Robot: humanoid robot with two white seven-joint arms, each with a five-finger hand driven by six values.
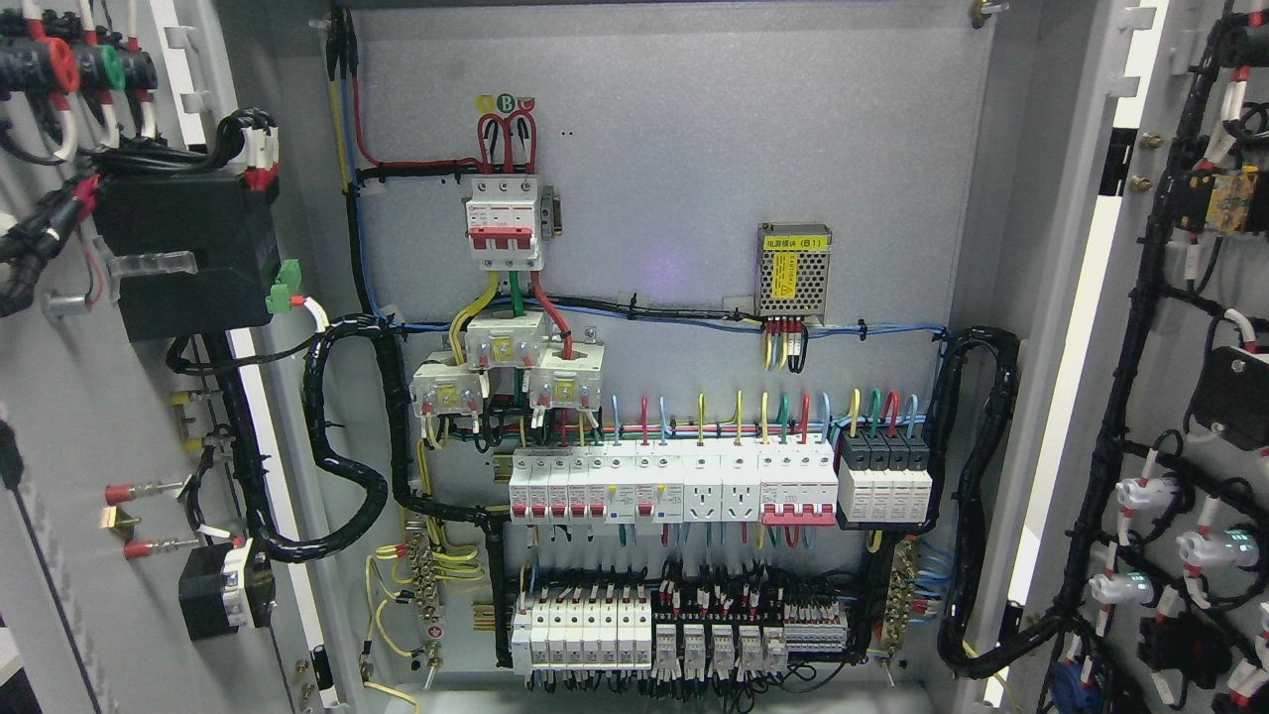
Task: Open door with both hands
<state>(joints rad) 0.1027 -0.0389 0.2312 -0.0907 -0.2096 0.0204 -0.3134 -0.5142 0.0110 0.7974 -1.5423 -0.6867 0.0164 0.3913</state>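
A: Looking into the cabinet now, both doors stand wide open. Left door (59,416) swung out at pic's left edge, right door (1180,327) at the right edge, inner faces twd camera w/ wire harnesses on them.

B: And the robot's hands?

A: No hand or arm in view, so I cannot tell if fingers are open or closed.

B: What is on the back panel (694,149)?

A: Top centre, a white 3-pole breaker (504,220) w/ red toggles, red wires looping into its top. Right of it, apart, a small power supply (793,270) w/ mesh cover and yellow label. Below the breaker, three white current transformers (506,369) close together. Under them a long row of small breakers (674,484), and at its right end a black-and-white module (885,481). Lowest row: terminal blocks and relays (684,627).

B: Cabling?

A: Thick black wrapped bundle (342,446) curves from left door to the panel; similar one (977,496) on the right side. Left door carries a black box (188,253) near top.
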